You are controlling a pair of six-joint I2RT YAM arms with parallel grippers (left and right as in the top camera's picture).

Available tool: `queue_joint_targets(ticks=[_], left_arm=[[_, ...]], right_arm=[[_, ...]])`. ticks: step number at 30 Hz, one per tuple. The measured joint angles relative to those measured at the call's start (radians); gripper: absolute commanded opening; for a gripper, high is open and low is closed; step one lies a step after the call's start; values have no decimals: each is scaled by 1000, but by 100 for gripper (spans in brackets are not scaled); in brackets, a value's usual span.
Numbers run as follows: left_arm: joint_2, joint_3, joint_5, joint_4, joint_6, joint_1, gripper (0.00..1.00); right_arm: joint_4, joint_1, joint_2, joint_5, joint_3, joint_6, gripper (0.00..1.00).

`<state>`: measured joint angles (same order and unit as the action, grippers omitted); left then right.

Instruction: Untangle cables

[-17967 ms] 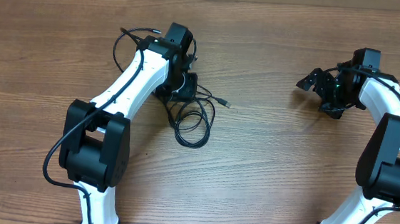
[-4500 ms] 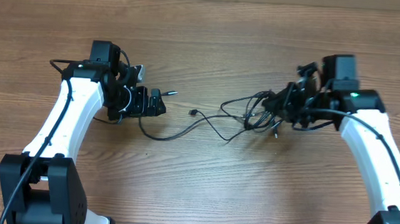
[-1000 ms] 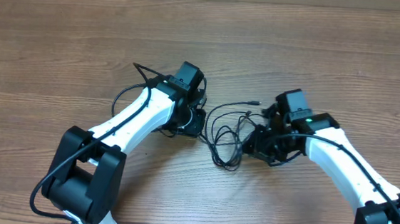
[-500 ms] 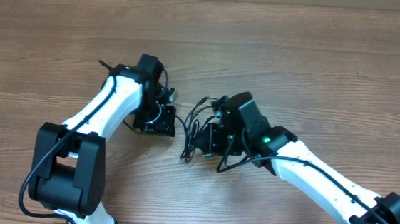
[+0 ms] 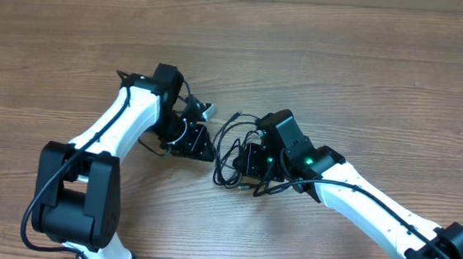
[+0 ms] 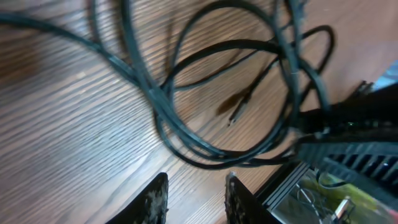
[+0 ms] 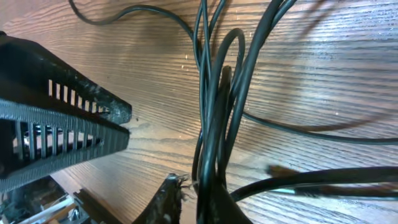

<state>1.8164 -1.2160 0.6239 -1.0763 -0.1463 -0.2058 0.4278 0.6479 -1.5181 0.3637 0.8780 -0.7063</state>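
— Cables (image 5: 234, 146) first: where do they lie, seen from above?
— In one loose heap near the middle of the table (image 5: 369, 66), between my two arms. My right pincer (image 5: 245, 162) sits at the heap's right side, and my left pincer (image 5: 203, 148) is just beside its left edge. The loops overlap one another, so I judge the untangling barely begun: no cord lies out on its own.

— And from your left wrist?
— My left pincer stands narrowly apart with only bare wood between the fingertips; it holds nothing. Ahead lie several crossing loops, with one loose plug (image 6: 239, 111) inside them. The other pincer's black body shows at the right, strands running into it.

— Right wrist?
— A bundle of strands drops straight into my right jaws, so I read that pincer as clamped on the cables. How many cords are in the bundle I cannot tell. The left pincer's slotted fingers show at the left, apart from the bundle.

— What is left to do?
— Nearly all of it, I'd say: drawing each cord out of the loops and laying them apart.

— Surface and room?
— Flat brown wood with a clear grain. Of the room little shows beyond a pale strip along the table's far edge and some blurred clutter in the wrist views.
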Motion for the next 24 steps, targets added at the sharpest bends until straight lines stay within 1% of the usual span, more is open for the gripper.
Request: queue_joint_targets(ticks=[8, 11, 18, 20, 24], left_arm=[[0, 0, 32, 11, -15, -53, 32], [0, 0, 32, 13, -15, -65, 33], [0, 0, 31, 30, -15, -81, 33], [0, 0, 32, 31, -15, -81, 33], [0, 0, 32, 33, -15, -81, 33]], right_arm=[[1, 0, 0, -8, 0, 0, 17], [6, 0, 0, -13, 0, -3, 4], [5, -3, 0, -11, 0, 0, 4], [2, -26, 0, 29, 0, 4, 4], [-44, -129, 0, 216, 0, 82, 4]])
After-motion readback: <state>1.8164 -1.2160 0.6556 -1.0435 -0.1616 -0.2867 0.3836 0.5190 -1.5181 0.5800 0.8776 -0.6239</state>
